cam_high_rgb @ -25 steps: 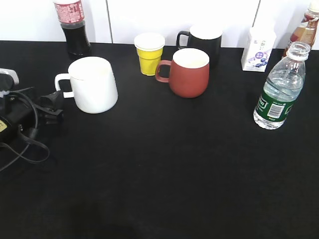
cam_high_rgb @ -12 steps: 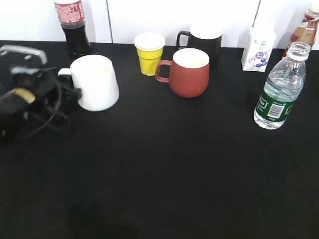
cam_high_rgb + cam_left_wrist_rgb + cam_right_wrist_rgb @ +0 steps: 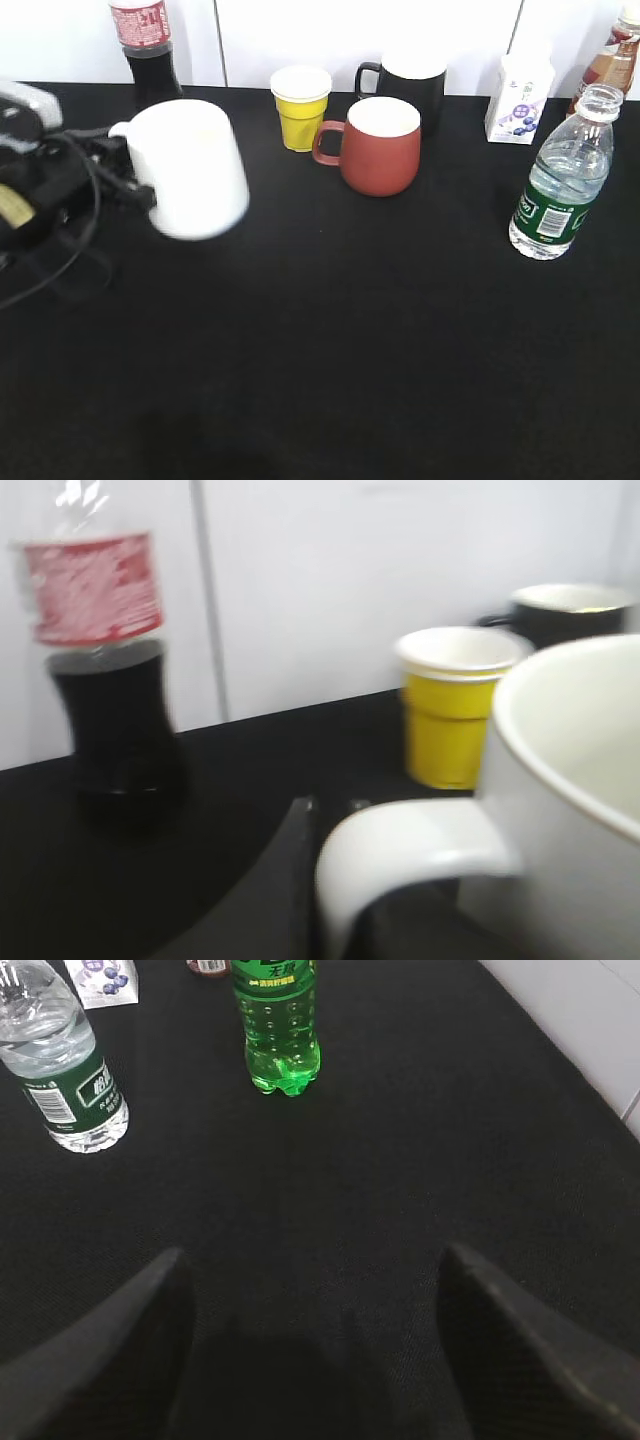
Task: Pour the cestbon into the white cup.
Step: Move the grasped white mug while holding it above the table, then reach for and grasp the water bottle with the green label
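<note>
White ceramic hangs blurred at table left: your left gripper (image 3: pixel 120 180) is clamped on the white cup (image 3: pixel 190 168) by its handle. Carry it level toward the cestbon (image 3: pixel 560 180), standing far right. Your right gripper (image 3: pixel 310 1350) is wide open, empty.

A staged test bench rather than a home: a table (image 3: pixel 400 350) draped in black cloth fills the frame, plain white wall panels (image 3: pixel 300 35) run along the top edge, and assorted drink bottles and mugs stand lined before them.
</note>
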